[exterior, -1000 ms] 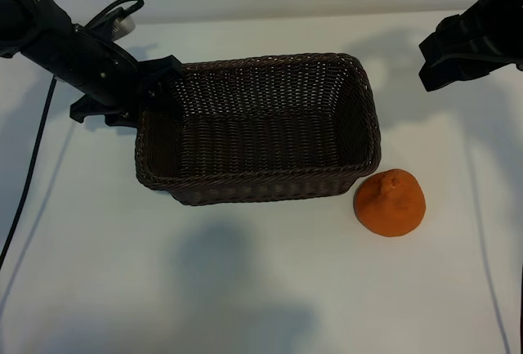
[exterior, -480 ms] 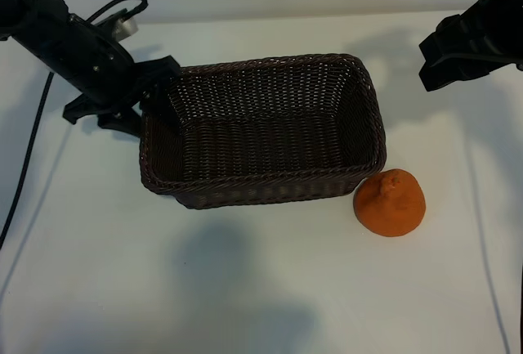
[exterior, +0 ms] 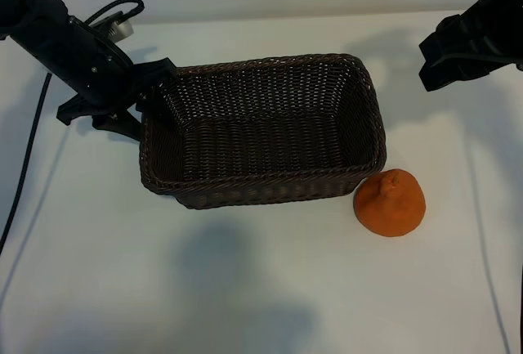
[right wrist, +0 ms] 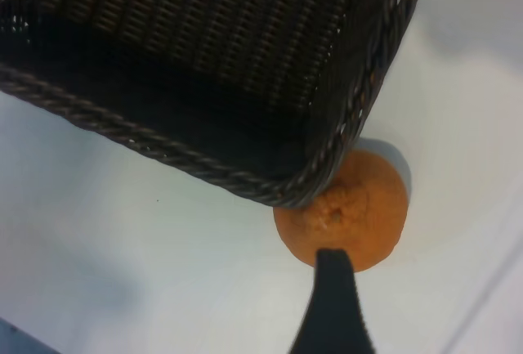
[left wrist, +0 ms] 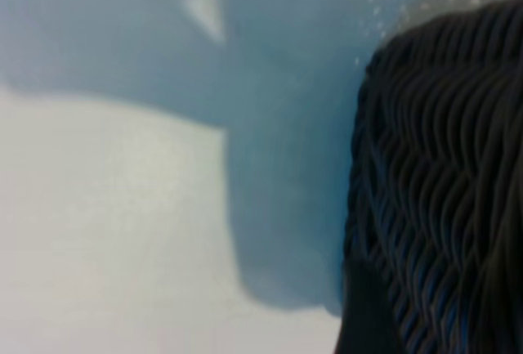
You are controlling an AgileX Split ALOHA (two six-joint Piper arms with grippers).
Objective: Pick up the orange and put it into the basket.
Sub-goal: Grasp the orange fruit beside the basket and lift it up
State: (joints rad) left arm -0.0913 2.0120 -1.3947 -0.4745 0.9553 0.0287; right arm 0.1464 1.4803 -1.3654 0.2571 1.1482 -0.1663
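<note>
Exterior view shows the left claw (exterior: 143, 105), part open over the basket (exterior: 261, 194) rim, having nudged the basket's near corner against the orange (exterior: 390, 203) on the desk (exterior: 245, 289). Parked beyond, the right claw (exterior: 458, 51) hangs released, so the pickup is not begun.

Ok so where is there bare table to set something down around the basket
The widest bare stretch is the table in front of the basket, left of the orange. The strip behind the basket is also bare. It is crowded at the basket's left end, where the left hand sits.
</note>
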